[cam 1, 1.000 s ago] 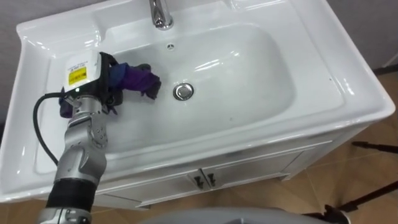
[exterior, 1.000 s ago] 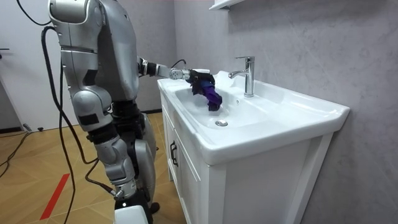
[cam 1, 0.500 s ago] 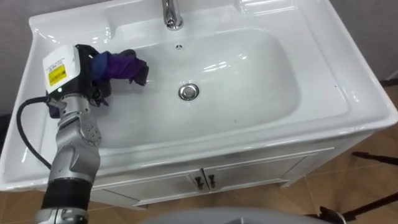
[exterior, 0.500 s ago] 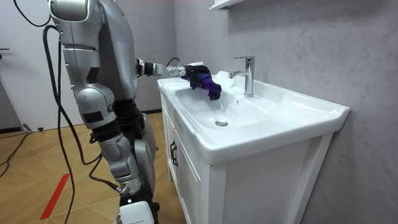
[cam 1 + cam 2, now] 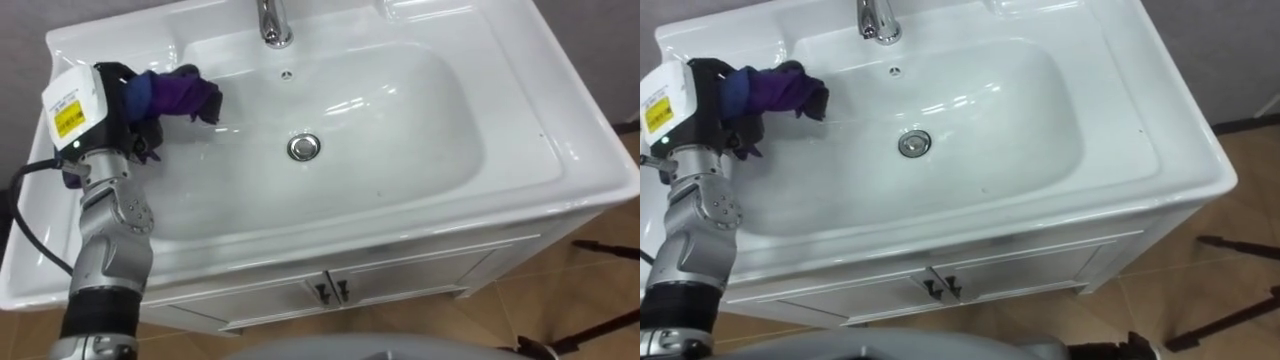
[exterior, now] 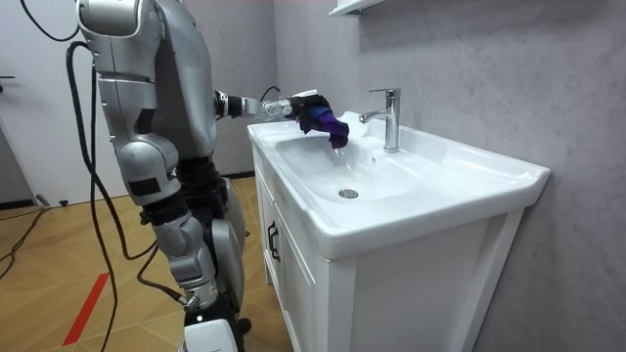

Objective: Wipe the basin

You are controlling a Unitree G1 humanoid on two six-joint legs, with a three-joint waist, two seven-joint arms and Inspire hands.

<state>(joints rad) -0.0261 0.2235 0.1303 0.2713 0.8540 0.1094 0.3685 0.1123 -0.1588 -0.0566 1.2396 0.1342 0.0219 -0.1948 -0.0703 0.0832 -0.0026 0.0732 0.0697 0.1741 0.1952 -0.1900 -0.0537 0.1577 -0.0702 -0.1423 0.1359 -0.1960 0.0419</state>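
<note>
The white basin (image 5: 400,140) lies below me, with a round metal drain (image 5: 304,147) in the middle of its bowl and a chrome tap (image 5: 270,20) at the back. My left hand (image 5: 112,76) is at the bowl's back left corner, fingers curled round a bunched purple cloth (image 5: 178,92). The cloth hangs at the level of the left rim, above the bowl's slope; in the room view the left hand (image 6: 296,102) holds the purple cloth (image 6: 325,121) over the rim. I cannot tell whether it touches the porcelain.
The robot stands at the front left corner of the white vanity cabinet, whose doors (image 5: 330,290) carry small dark handles. A grey wall runs behind the tap (image 6: 391,117), with a shelf (image 6: 357,6) above. Wooden floor lies around the cabinet.
My left hand has carried the cloth from beside the drain up and back to the bowl's left rim. The eye view has shifted slightly.
</note>
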